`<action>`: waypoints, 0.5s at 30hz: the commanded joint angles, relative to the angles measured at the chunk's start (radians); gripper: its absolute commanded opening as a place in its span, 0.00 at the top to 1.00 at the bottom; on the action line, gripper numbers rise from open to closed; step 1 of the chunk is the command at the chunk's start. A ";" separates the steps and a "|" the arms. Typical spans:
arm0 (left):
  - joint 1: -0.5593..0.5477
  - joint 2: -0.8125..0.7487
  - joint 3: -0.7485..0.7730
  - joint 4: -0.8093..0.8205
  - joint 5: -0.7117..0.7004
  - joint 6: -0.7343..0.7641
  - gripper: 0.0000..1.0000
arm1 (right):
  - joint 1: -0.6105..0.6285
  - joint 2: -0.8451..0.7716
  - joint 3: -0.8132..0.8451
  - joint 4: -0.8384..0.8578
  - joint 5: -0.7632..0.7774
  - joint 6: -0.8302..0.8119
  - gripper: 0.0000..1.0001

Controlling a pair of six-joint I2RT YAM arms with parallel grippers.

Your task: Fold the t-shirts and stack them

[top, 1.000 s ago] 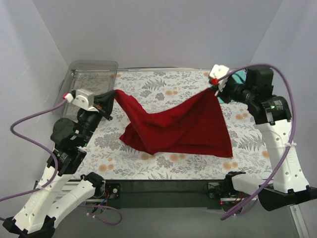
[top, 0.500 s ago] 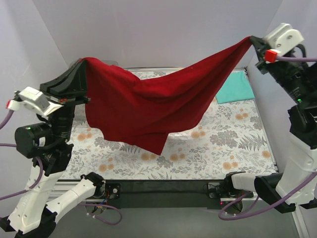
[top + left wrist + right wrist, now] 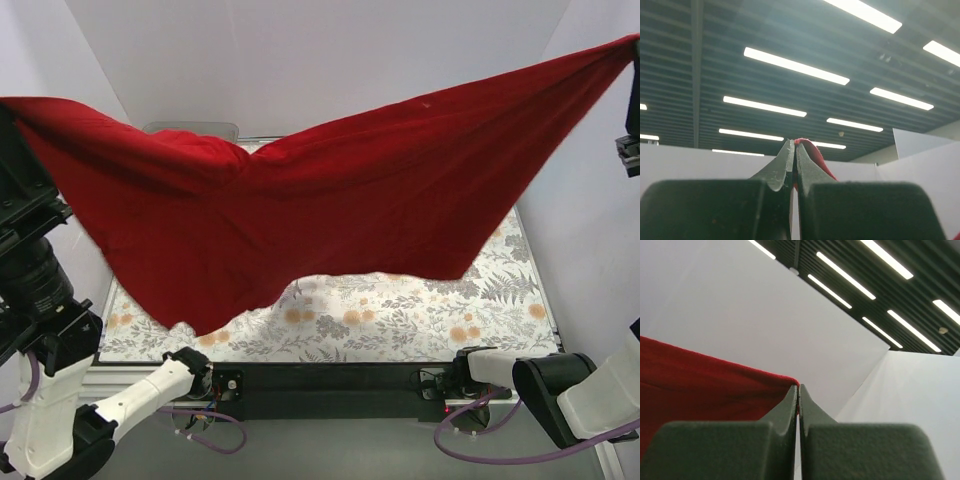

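Red cloth fills most of the overhead view: the dark red shirt (image 3: 320, 200) hangs stretched in the air between the two arms, well above the tabletop (image 3: 400, 320). The left claw (image 3: 794, 145) is pressed together on a corner of the cloth, a red edge showing just beyond its tips. The right claw (image 3: 798, 389) is likewise pinching the opposite corner, with the fabric running off to its left. Both wrist cameras face the ceiling lights, which indicates that the claws point upward at full lift. Holding two corners high and far apart lets gravity pull the body of the shirt flat and shake out creases, which prepares it to be laid down square for folding. The middle sags lower than the corners, and the lowest fold appears to hang free of the tabletop, although the overhead angle does not confirm this. A clear tray (image 3: 190, 128) shows only as a rim at the far left, above the cloth. The second shirt of the task is not visible; the hanging cloth screens most of the far tabletop, so its position must be checked before lowering.
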 commanded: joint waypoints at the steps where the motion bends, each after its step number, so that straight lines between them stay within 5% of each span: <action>1: 0.006 0.056 0.056 0.051 0.007 0.030 1.00 | -0.008 0.019 0.034 0.096 0.085 0.008 0.99; 8: 0.006 0.123 -0.009 0.042 -0.100 0.071 1.00 | -0.006 -0.019 -0.213 0.091 0.086 -0.007 0.99; 15: 0.007 0.260 -0.218 0.142 -0.263 0.183 1.00 | -0.008 -0.084 -0.728 0.192 0.072 -0.023 0.99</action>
